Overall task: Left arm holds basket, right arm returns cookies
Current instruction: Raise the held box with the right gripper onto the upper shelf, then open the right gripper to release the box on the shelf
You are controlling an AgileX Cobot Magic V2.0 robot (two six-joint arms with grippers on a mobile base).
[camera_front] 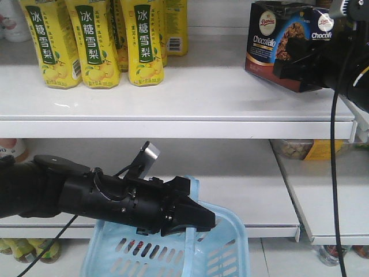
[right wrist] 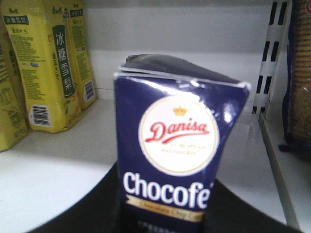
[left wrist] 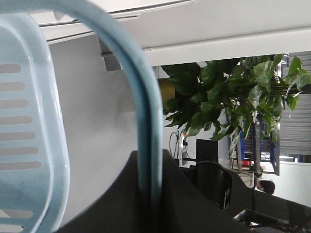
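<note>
The light blue basket [camera_front: 219, 254] hangs at the bottom centre, below the shelves. My left gripper [camera_front: 199, 222] is shut on its blue handle [left wrist: 148, 121], which runs up between the jaws in the left wrist view. The navy cookies carton [camera_front: 282, 49] stands on the top shelf at the right, its end face [right wrist: 177, 145] filling the right wrist view. My right gripper [camera_front: 297, 63] is shut on the carton from the right side, with black jaws on both flanks. The carton's base looks close to or on the shelf board; I cannot tell which.
Yellow drink cartons [camera_front: 95, 40] stand in a row on the top shelf [camera_front: 173, 104] at the left, with bare board between them and the carton. A lower shelf [camera_front: 259, 202] runs behind the basket. Packaged goods [right wrist: 299, 82] sit on the neighbouring shelf at right.
</note>
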